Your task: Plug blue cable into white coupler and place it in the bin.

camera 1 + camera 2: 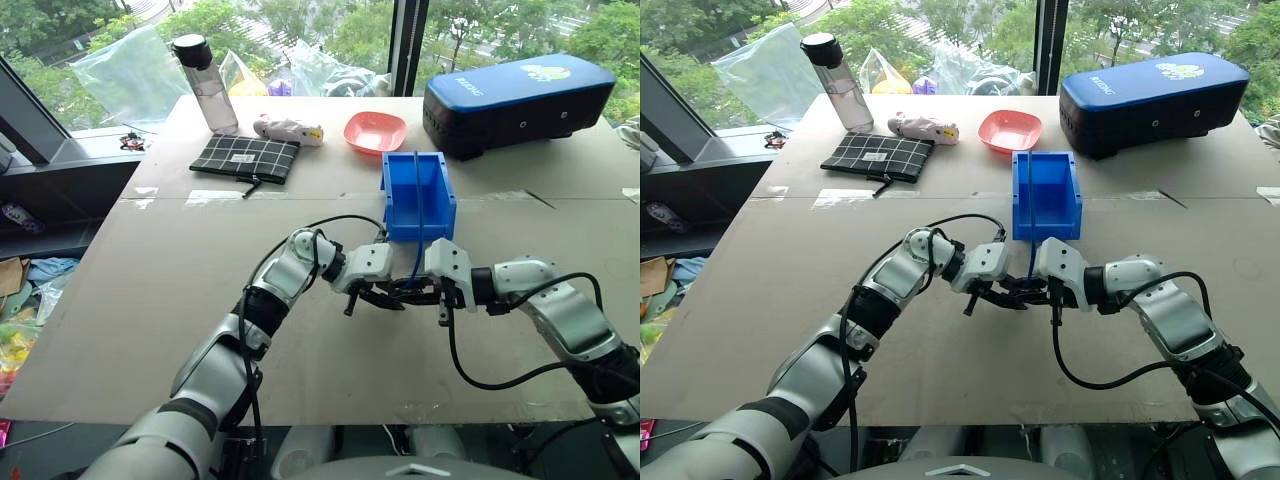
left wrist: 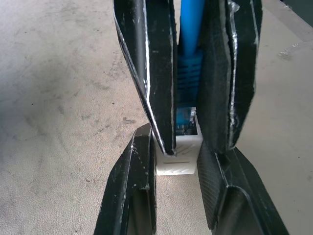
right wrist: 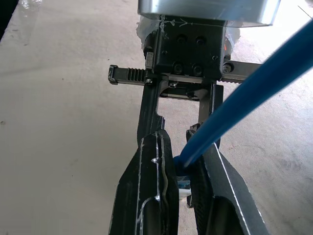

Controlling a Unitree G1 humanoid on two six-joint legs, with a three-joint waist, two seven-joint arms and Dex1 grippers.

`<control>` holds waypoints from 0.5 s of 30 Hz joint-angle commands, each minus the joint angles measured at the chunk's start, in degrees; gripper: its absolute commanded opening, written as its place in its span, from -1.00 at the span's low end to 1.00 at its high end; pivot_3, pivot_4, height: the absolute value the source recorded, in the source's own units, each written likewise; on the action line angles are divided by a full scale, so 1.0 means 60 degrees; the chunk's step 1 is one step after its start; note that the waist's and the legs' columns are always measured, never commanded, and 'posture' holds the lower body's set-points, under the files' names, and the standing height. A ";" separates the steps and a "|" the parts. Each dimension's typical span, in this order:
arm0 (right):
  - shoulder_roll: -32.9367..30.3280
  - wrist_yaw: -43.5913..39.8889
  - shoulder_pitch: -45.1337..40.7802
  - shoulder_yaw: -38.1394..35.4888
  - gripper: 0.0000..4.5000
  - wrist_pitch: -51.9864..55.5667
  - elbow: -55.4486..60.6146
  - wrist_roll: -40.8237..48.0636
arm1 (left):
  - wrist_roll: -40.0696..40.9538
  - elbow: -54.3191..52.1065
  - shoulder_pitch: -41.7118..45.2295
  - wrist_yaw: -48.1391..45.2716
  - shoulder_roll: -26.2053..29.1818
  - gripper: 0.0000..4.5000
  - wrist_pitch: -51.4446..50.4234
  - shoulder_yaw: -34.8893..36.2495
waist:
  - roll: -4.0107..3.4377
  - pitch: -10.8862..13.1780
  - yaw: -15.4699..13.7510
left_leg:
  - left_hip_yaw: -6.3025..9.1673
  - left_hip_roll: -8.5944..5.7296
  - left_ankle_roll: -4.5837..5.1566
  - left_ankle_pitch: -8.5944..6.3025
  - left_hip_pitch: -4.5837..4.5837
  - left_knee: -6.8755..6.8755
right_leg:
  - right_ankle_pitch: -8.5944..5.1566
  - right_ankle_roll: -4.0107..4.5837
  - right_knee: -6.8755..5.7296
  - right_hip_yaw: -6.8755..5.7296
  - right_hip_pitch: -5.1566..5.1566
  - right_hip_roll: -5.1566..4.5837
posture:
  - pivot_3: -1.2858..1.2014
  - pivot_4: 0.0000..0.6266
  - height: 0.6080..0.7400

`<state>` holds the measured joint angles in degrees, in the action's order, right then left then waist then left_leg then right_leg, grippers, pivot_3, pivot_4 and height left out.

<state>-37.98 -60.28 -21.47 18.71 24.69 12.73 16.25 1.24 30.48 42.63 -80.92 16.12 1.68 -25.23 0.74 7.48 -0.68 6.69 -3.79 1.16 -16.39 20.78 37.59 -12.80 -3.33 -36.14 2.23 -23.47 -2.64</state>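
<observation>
Table: we look down on a wide tan tabletop beside a window.
Left gripper: our left gripper sits near the middle of the table, pointing toward 3 o'clock. In the left wrist view its two black fingers are clamped on the white coupler.
Right gripper: our right gripper faces it, pointing toward 9 o'clock, tips meeting the left one's. Its fingers are closed on the ribbed blue boot at the end of the blue cable.
Cable and coupler: in the left wrist view the clear plug sits at the mouth of the coupler's socket; we cannot tell whether it is fully seated. Both are held just above the tabletop.
Cable run: from the grippers the cable rises toward 12 o'clock and crosses the front lip of the bin.
Bin: bright blue, open-topped, just beyond the grippers at 12 o'clock.
Far edge: a pink bowl at 11 o'clock of the bin, a large dark-blue case at 1 o'clock.
Far left: a checked black pouch, a clear bottle with a black cap, and a small pale toy near the bowl.
</observation>
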 commanded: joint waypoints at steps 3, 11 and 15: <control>0.0738 0.0477 0.0410 -0.0927 -1.00 0.0757 0.0146 0.1082 | 0.0755 -0.1617 -0.0441 0.0242 0.0286 -0.16 -0.1035 0.0729 | 0.0004 -0.0004 0.0024 | 0.0002 0.0003 0.0000 -0.0001 0.0001 0.0000 | 0.0000 0.0000 -0.0004 0.0002 -0.0003 0.0001 | 0.03 -0.52 1.00; 0.1407 0.2493 0.0021 -0.3874 -1.00 0.3659 0.1704 0.4387 | 0.2570 -0.6770 -0.3270 0.2217 0.1773 0.88 -0.4790 0.3000 | -0.0008 0.0001 0.0260 | 0.0013 0.0010 -0.0003 -0.0002 0.0009 -0.0025 | -0.0001 0.0002 -0.0027 0.0032 -0.0041 -0.0035 | 0.03 -0.52 1.00; 0.1918 0.3951 -0.1785 -0.4137 -1.00 0.4274 0.0239 0.4081 | 0.3463 -0.8776 -0.4435 0.3934 0.1538 0.88 -0.5877 0.4208 | -0.0016 0.0013 0.0210 | 0.0040 0.0000 0.0011 -0.0011 0.0008 -0.0028 | 0.0001 0.0005 -0.0033 0.0028 -0.0048 -0.0044 | 0.03 -0.52 1.00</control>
<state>-27.44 -40.10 -29.24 -4.94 49.62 16.81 40.99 18.94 -16.04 16.09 -61.43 26.16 -31.81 -3.27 0.65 7.56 0.59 6.95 -3.80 1.27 -16.48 20.81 37.43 -12.79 -3.30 -36.33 2.36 -23.73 -2.91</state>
